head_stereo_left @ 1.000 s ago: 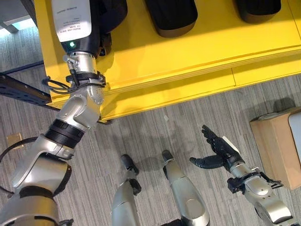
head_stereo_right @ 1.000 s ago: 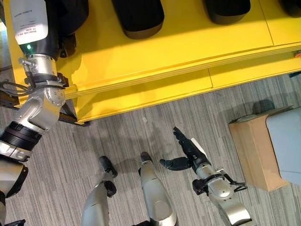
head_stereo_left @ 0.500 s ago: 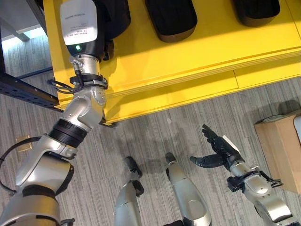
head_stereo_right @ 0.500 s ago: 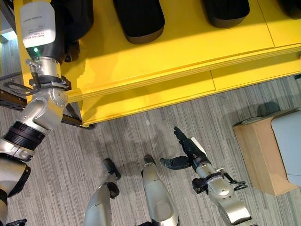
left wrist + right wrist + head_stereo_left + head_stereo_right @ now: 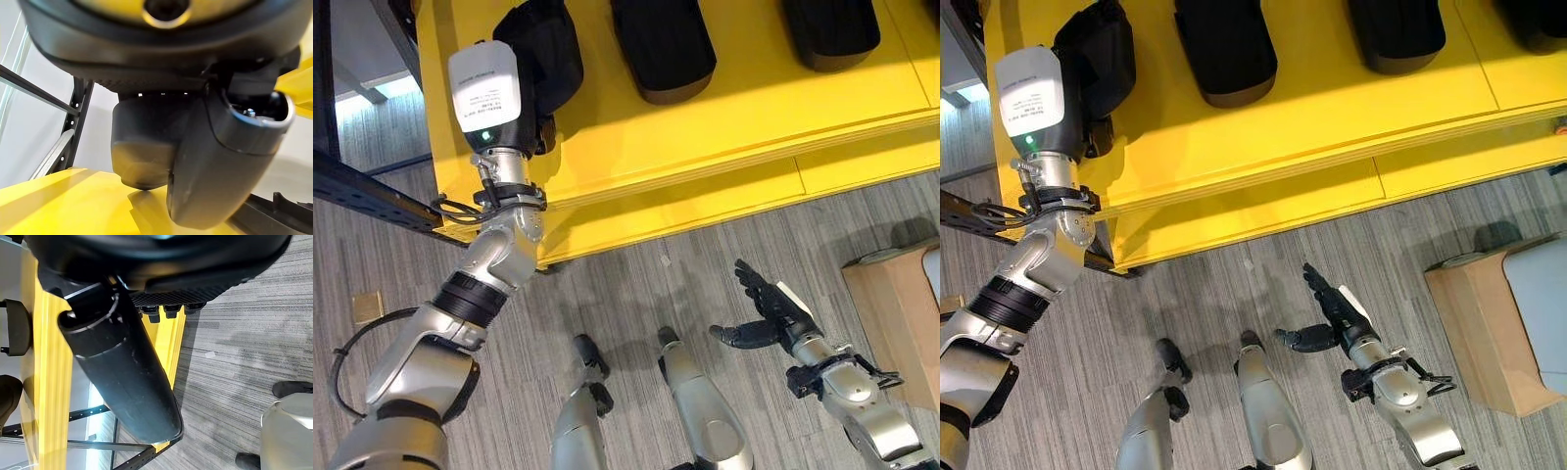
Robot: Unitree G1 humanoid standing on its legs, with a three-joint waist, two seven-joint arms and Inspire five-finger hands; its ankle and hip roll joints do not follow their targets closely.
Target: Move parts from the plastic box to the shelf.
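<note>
A black part [image 5: 540, 64] sits at the left end of the yellow shelf [image 5: 724, 127], and the left hand [image 5: 146, 152] is at it. In the left wrist view the hand's dark bulk is pressed close to the part just above the yellow board, but I cannot tell whether the fingers are curled round it or already loose. Three more black parts [image 5: 664, 44] lie in a row further right along the same shelf, set apart from one another.

The step in hand looks like setting this part down on the shelf, at the end of the row.

The right hand [image 5: 766, 315] hangs low over the grey floor [image 5: 636, 284], fingers straight and spread, thumb out to the side, holding nothing. Past it, at the right edge, stands a brown cardboard box [image 5: 896, 313] with something pale on it; whether that is the plastic box is unclear.

The next move likely calls for the left hand to let go cleanly without nudging the part, then a turn back to the box for another.
</note>
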